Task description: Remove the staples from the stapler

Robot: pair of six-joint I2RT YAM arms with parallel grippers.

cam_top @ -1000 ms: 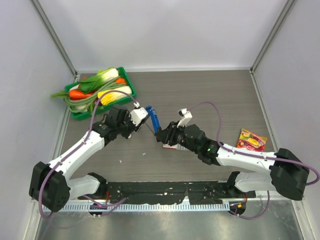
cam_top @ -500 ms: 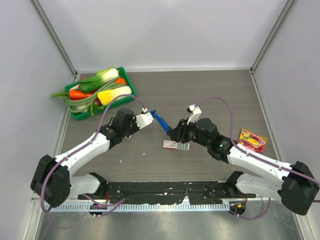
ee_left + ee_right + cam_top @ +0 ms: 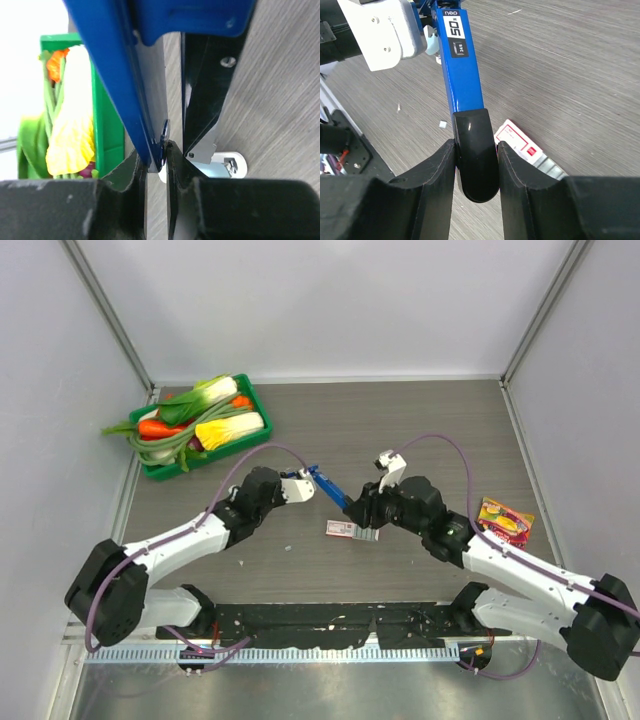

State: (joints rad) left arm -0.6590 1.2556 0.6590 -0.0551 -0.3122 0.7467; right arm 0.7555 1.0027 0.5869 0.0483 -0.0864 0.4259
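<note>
Stapler [image 3: 328,487]: mid-table, between both grippers.
Left gripper [image 3: 300,480]: pinched tight on its blue arm.
Right gripper [image 3: 352,508]: clamping its black end.
Green tray [image 3: 262,405], far-left corner: vegetables [image 3: 205,418].
Right wrist view: "50" label, staple box [image 3: 520,142].

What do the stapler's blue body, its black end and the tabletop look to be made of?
The stapler body: glossy blue, smooth, printed label; painted metal or hard plastic, cannot tell which. Its black end cap: probably moulded plastic, rounded, soft sheen. The table: matte grey wood-grain print, likely laminate rather than solid wood.
</note>
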